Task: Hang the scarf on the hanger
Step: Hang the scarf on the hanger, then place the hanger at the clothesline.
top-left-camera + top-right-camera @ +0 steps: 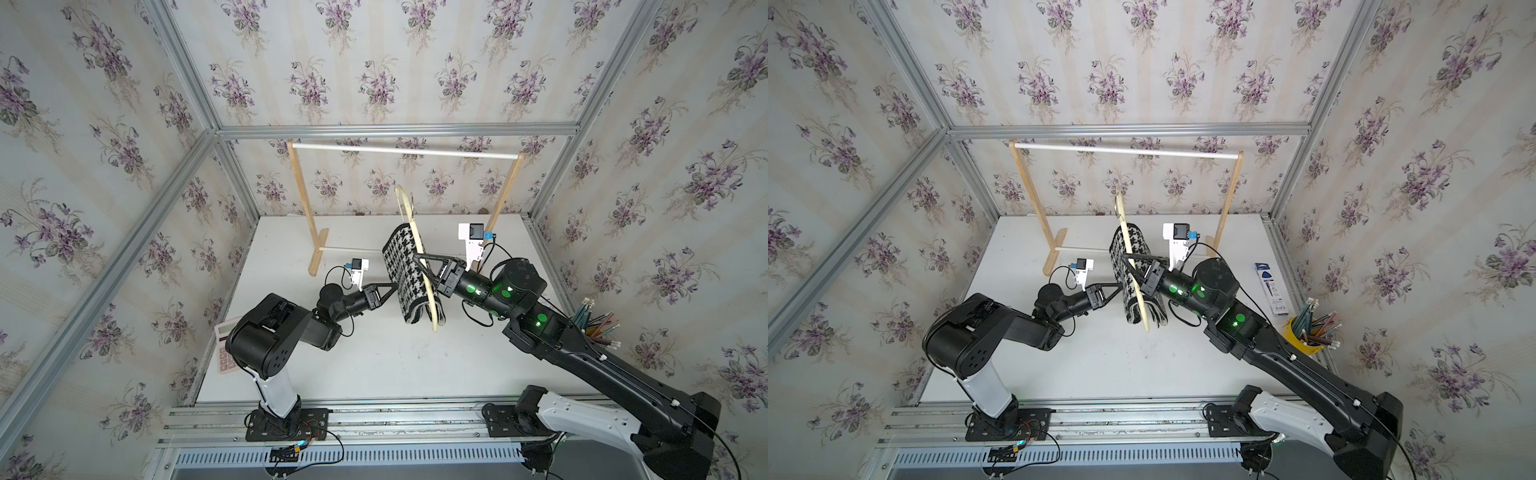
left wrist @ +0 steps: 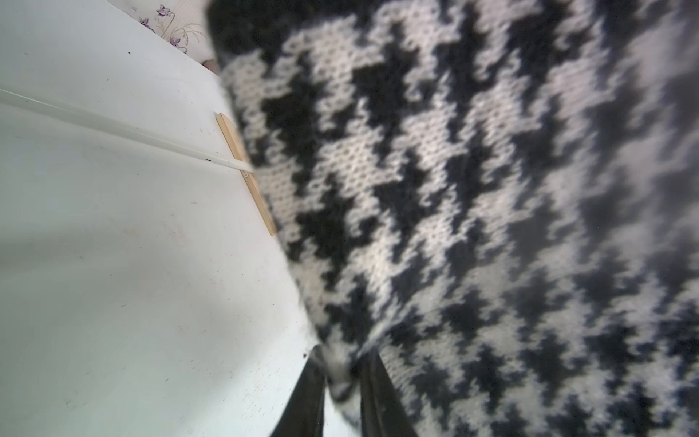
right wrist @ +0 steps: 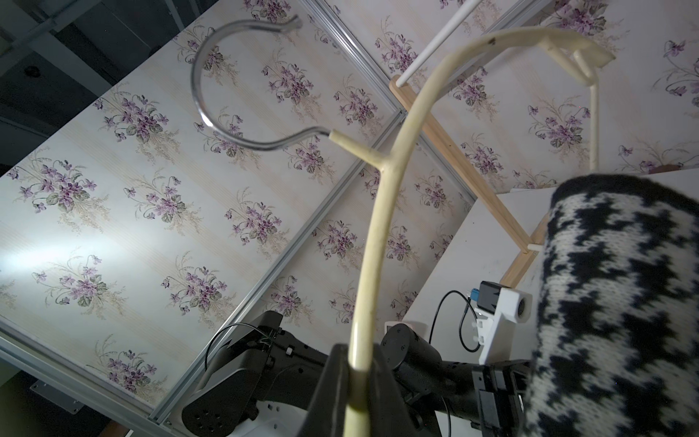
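The right gripper's (image 3: pixel 357 352) jaws are clamped on the cream arm of the hanger (image 3: pixel 380 234), low in the middle of the right wrist view; the left gripper (image 2: pixel 340 363) has a small fold of the scarf (image 1: pixel 405 274) between its fingers (image 2: pixel 314 393) at the bottom of the left wrist view, but I cannot tell whether that fold is pinched or lying loose.

In both top views the scarf sits close to the centre, draped over the hanger's lower part and falling on both sides of it, with the striped edge at its lower end; the hanger is held up off the table (image 1: pixel 332 353), in front of the wooden rack (image 1: pixel 303 199) and well apart from its white rod.

The draping looks done, so the step in hand seems to be freeing the left gripper from the cloth; to do it well, the jaws should part wide enough that the knit drops out before the arm moves; the retreat should go straight back toward the left of the frame, away from the cloth and not along it, since a loose knit snags on a fingertip and would drag the drape off; the right grip should hold firm and keep the hanger from tilting, or the scarf may slide along it.
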Tool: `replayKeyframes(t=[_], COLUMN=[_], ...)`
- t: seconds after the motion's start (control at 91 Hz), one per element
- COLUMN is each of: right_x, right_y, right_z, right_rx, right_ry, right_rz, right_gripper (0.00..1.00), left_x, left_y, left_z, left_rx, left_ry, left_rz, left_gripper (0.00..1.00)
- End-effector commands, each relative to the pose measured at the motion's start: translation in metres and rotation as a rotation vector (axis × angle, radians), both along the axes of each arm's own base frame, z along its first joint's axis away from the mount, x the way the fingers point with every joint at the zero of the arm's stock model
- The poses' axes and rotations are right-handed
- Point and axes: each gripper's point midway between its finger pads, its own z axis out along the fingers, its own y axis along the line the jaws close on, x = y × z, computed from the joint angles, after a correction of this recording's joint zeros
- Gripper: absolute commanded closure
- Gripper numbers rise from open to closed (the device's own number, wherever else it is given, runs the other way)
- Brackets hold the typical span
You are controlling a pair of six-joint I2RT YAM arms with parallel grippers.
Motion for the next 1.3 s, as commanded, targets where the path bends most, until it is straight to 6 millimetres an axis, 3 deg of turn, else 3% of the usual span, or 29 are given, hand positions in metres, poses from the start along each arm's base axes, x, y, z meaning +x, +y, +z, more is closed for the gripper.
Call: replayKeyframes(t=[0.0,0.363,0.396,0.44,0.648,0.879,1.022,1.143,1.286], right_x=[-0.005,0.001,0.003,0.007,0.028,0.062,0.073,0.076,0.085], right_y=[-0.004,-0.005,-0.006,-0.007,-0.012,-0.017,-0.014,-0.012,-0.014], right_z=[0.032,0.027,0.026,0.024,0.026,0.032,0.024,0.020,0.018], right_rx=[0.080,0.052,0.043,0.033,0.021,0.023,0.025,0.021,0.015], right_ry=[-0.100,-0.099,-0.096,-0.092,-0.091,-0.077,-0.054,-0.047,-0.041], right_rz=[0.002,-0.031,-0.041,-0.054,-0.079,-0.083,-0.069,-0.065,-0.074], right_gripper=[1.00,1.00,1.00,1.00,1.00,1.00,1.00,1.00,1.00], left_x=[-0.003,-0.005,-0.004,-0.001,0.016,0.055,0.080,0.090,0.093], left_y=[-0.003,-0.001,0.003,0.009,0.032,0.034,0.030,0.041,0.071], left_z=[-0.001,-0.005,-0.004,-0.003,-0.009,-0.020,-0.024,-0.010,0.021], left_rx=[-0.003,0.017,0.017,0.019,0.024,0.039,0.158,0.356,0.576], left_ry=[0.001,-0.021,-0.030,-0.036,-0.014,0.026,0.026,-0.025,-0.067], left_rz=[-0.030,-0.032,-0.021,-0.006,0.047,0.086,0.107,0.185,0.317], left_gripper=[0.74,0.54,0.43,0.40,0.40,0.40,0.43,0.44,0.48])
